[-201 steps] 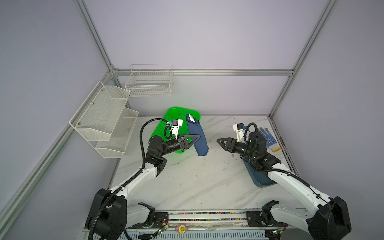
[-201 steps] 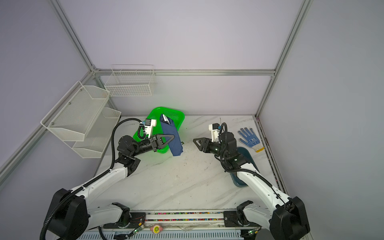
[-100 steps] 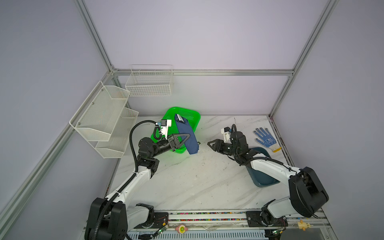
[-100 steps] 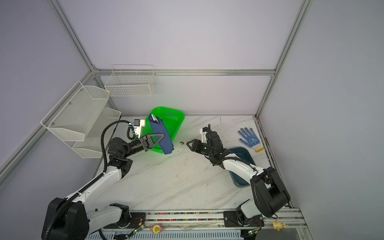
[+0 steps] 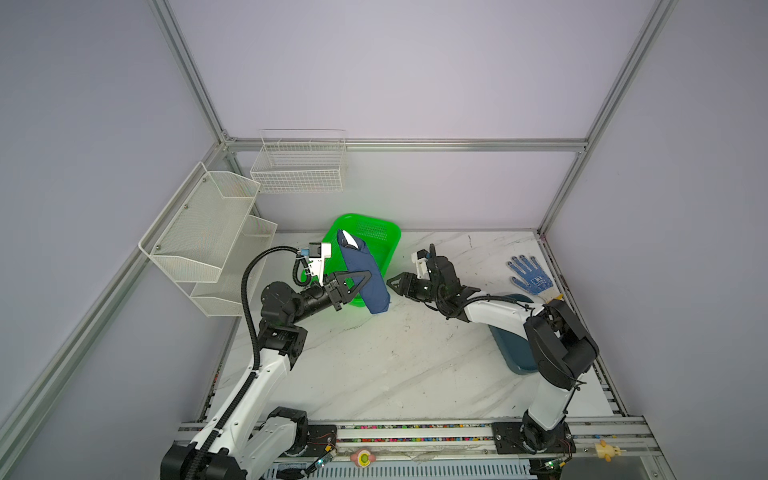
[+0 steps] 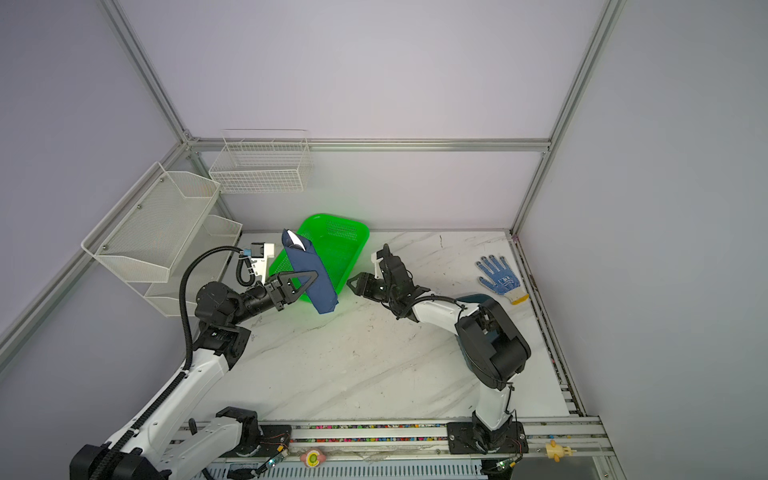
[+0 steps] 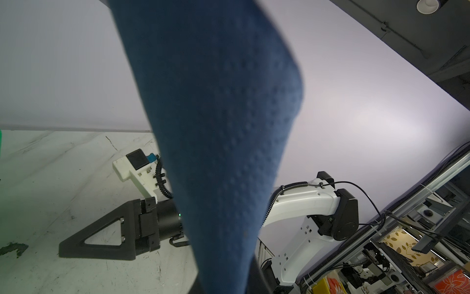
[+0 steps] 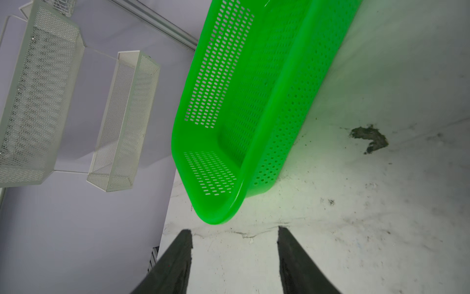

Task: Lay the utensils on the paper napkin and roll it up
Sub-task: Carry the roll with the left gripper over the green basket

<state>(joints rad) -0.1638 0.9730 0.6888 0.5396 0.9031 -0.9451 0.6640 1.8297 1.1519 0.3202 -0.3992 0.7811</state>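
Observation:
The navy paper napkin (image 5: pixel 362 272) (image 6: pixel 311 274) is rolled into a long bundle, tilted, in the air over the near side of the green basket (image 5: pixel 388 253). A silver utensil tip (image 5: pixel 348 240) (image 6: pixel 296 240) pokes out of its upper end; the other utensils are hidden inside. My left gripper (image 5: pixel 365 277) (image 6: pixel 314 276) is shut on the roll's lower half. The napkin (image 7: pixel 221 127) runs down the middle of the left wrist view. My right gripper (image 5: pixel 391 282) (image 6: pixel 351 284) (image 8: pixel 234 234) hovers open and empty just right of the roll, facing the basket's corner (image 8: pixel 216 216).
A blue-dotted white glove (image 5: pixel 530 276) lies at the far right. A dark teal tray (image 5: pixel 513 353) sits partly under the right arm. White mesh shelves (image 5: pixel 208 232) and a wire basket (image 5: pixel 299 166) hang on the left and back walls.
My left gripper has carried the rolled napkin leftwards, over the green basket. The right gripper has followed to the left, staying close beside the roll, its jaws a little wider.

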